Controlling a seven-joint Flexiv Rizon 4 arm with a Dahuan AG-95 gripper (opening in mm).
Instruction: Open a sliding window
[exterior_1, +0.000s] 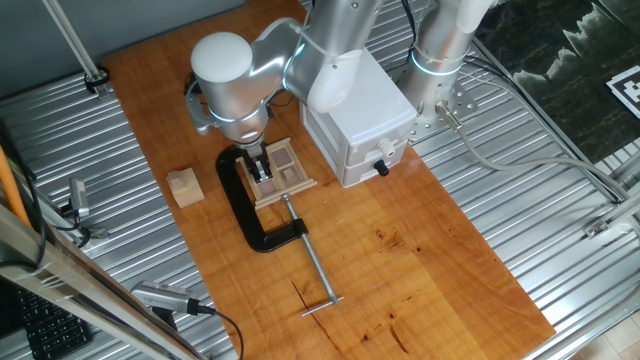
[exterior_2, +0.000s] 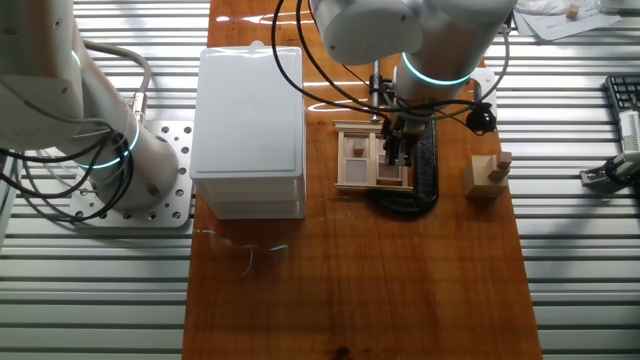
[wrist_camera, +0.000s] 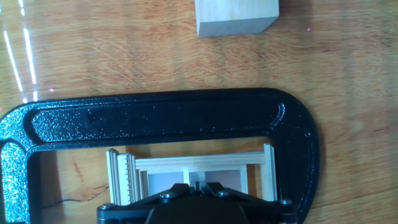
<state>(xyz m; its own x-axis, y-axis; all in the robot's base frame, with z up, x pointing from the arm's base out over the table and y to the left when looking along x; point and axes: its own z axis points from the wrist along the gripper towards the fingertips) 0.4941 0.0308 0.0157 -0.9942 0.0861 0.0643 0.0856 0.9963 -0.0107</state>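
Note:
The sliding window (exterior_1: 285, 172) is a small light-wood frame with darker brown panes, lying flat on the wooden table and held by a black C-clamp (exterior_1: 245, 215). It also shows in the other fixed view (exterior_2: 358, 158) and in the hand view (wrist_camera: 205, 167). My gripper (exterior_1: 262, 170) points straight down onto the window, at its side nearest the clamp's spine; the other fixed view shows the gripper (exterior_2: 398, 158) there too. In the hand view the fingertips (wrist_camera: 186, 186) stand close together with only a thin slit between them, low over the window's middle bar.
A white box (exterior_1: 360, 125) with a black knob (exterior_1: 381, 167) stands right beside the window. A stepped wooden block (exterior_1: 185, 186) sits on the far side of the clamp. The clamp's long screw bar (exterior_1: 315, 265) sticks out across the table.

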